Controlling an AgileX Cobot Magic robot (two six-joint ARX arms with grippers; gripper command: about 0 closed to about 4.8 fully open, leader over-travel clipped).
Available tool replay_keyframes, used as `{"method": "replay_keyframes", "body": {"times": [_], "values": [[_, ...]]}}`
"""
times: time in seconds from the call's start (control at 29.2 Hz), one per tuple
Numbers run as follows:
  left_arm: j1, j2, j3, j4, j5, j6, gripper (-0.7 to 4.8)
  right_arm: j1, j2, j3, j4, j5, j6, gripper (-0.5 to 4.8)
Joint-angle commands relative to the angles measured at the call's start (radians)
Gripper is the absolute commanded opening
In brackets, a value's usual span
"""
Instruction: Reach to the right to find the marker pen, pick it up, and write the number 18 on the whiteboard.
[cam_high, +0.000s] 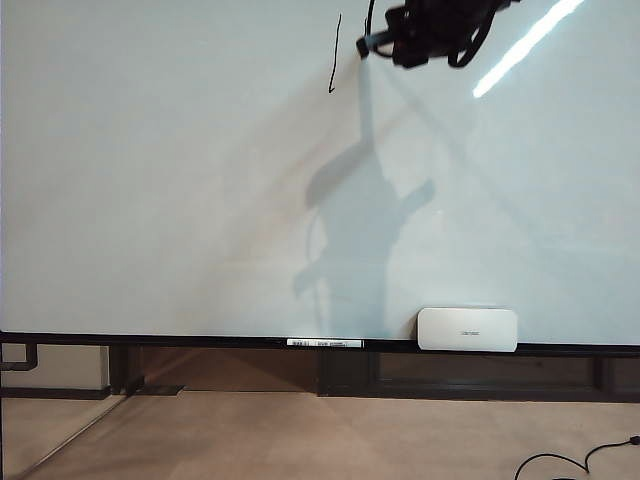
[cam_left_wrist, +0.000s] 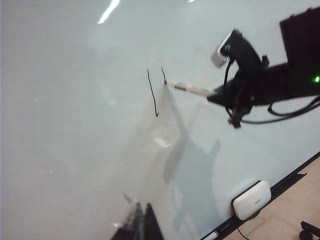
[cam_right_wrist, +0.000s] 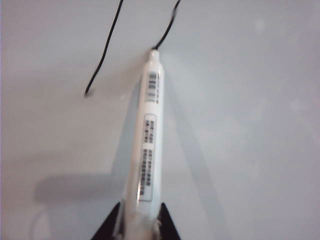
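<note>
We see the right tool (cam_right_wrist: 139, 220) closed on the marker pen (cam_right_wrist: 147, 135), its two dark fingers (cam_right_wrist: 107, 227) clamping the rear of the white labelled barrel in the right wrist view. The pen tip touches the whiteboard (cam_high: 150, 200) at the end of a short curved black stroke (cam_right_wrist: 167, 30). Beside that stroke sits the slanted "1" (cam_high: 335, 55), a thin black line, complete and apart from the pen. In the exterior view the right tool (cam_high: 375, 42) sits at the top edge, right of centre, just right of the "1"; arm body and cables mostly cropped out. From the left wrist view the right arm (cam_left_wrist: 265, 82) comes in from the side, pen (cam_left_wrist: 187, 88) angled onto the board, tip at the lower end of the short stroke (cam_left_wrist: 163, 75), with the "1" (cam_left_wrist: 152, 92) just beside it. Of the number 18 only the "1" and the first stroke of the second digit are on the board. The arm's shadow (cam_high: 360, 220) falls on the board below the tool. White eraser (cam_high: 467, 329) rests on the board's black bottom rail (cam_high: 150, 340), well below the writing; a white label sticker is on the rail left of it. Left tool (cam_left_wrist: 137, 222): only dark fingertips show at the frame edge of its own wrist view, close together, nothing between them, well away from the writing.
</note>
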Motion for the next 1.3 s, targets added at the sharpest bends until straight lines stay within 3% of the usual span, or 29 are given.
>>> {"method": "replay_keyframes", "body": {"times": [0.03,0.27,0.65,1.3], "values": [[-0.002,-0.001,0.003,0.005,0.004,0.001,-0.05,-0.001,0.029,0.003,-0.041,0.013,0.008,-0.03],[-0.001,-0.001,0.003,0.005,0.004,0.008,-0.05,-0.002,0.068,0.001,-0.086,0.028,0.035,-0.03],[-0.001,-0.001,0.003,0.005,0.002,0.007,-0.05,0.015,-0.079,0.002,0.012,0.021,0.025,-0.03],[-0.001,-0.001,0.003,0.005,0.002,0.008,-0.05,-0.004,-0.027,0.045,0.017,-0.021,0.002,-0.03]]}}
